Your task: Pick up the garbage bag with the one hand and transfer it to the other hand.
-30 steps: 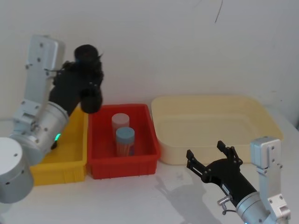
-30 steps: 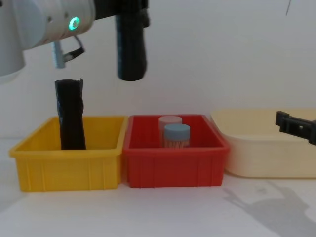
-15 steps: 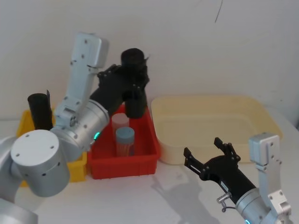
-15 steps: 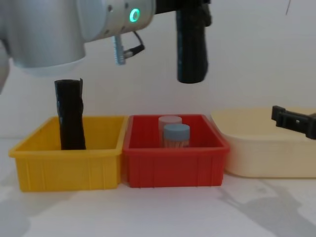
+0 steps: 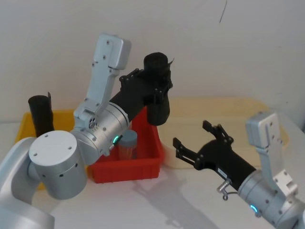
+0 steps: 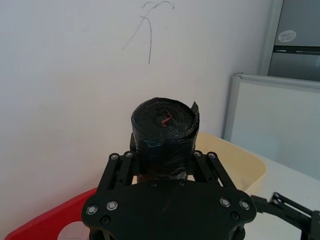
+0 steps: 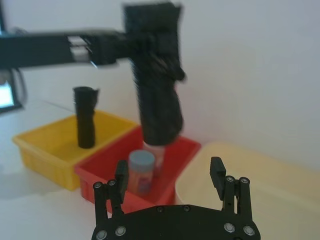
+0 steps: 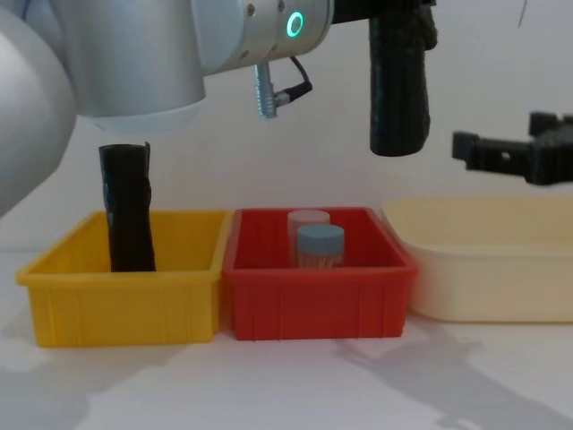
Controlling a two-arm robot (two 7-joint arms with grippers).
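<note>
Grips the garbage bag [image 5: 157,112] upright near its top with the left gripper [image 5: 153,85], fingers pinching it from both sides, high above the right rim of the red bin [image 8: 315,305]. Holds the right gripper [image 5: 192,135] raised near the bag's lower end, fingers spread wide, not touching it.

Open air between garbage bag [image 8: 399,98] and right gripper [image 8: 495,134]; jars [image 8: 320,244] well below in red bin [image 8: 318,300]

A plain white wall [image 5: 238,57] rises behind the white surface [image 8: 286,385], where soft shadows lie. A thin dark line [image 5: 222,12] runs high on the wall. Off to the wall's side stands a grey-framed white panel [image 6: 280,125], with a grey cabinet [image 6: 297,37] above it.
</note>
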